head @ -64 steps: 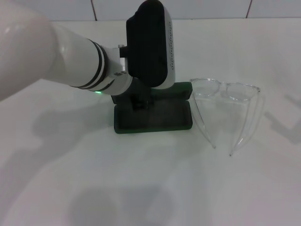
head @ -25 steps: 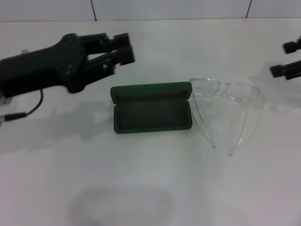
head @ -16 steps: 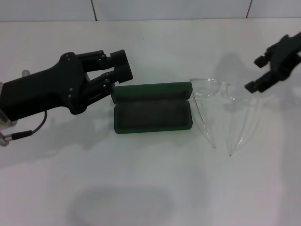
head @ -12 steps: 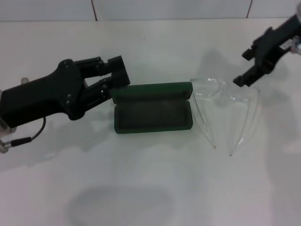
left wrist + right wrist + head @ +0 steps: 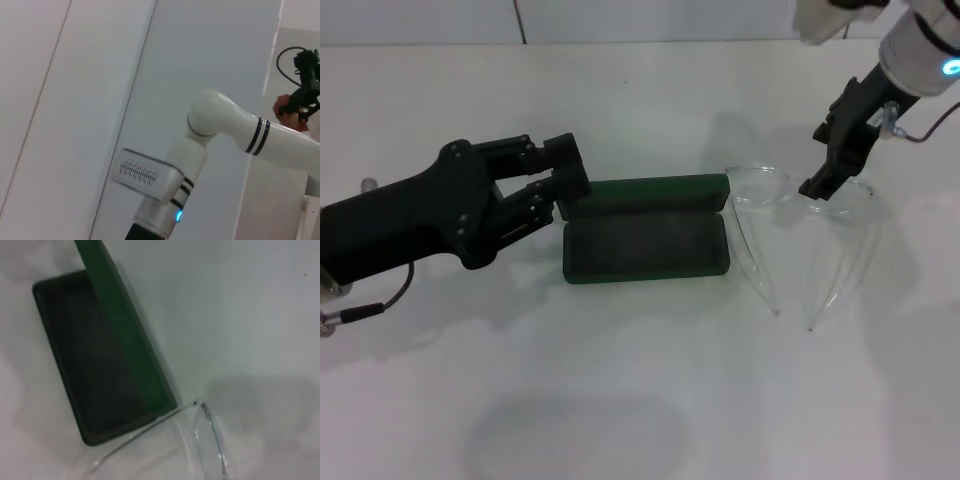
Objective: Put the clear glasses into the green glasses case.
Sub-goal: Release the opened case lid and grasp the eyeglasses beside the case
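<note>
**Right gripper coming down above the glasses' front, case lying open**

Head view. The green glasses case [image 5: 645, 240] lies open near the middle of the white table [image 5: 650, 400], lid standing along its far edge at 12 o'clock, dark lining facing up. Nothing inside it that I can see.

The clear glasses [image 5: 805, 235] sit just beside the case at its 3 o'clock end, arms unfolded. The lens front lies on the far side and the two thin arms run toward 6 o'clock, their tips converging. The near arm almost touches the case's corner.

My right gripper [image 5: 832, 160] comes in from 1 o'clock, tip still above the lens front near the bridge. Its dark body and fingers show plainly; the fingers are open and do not yet touch the plastic.

My left gripper [image 5: 563, 178] hangs high above the table, left of the case in view, fingers [image 5: 565, 155] parted a little, one above the other, holding nothing, tips well above the lid's corner.

Right wrist view: case [image 5: 107, 357] open, one clear arm [image 5: 145, 432] crossing its corner.
</note>
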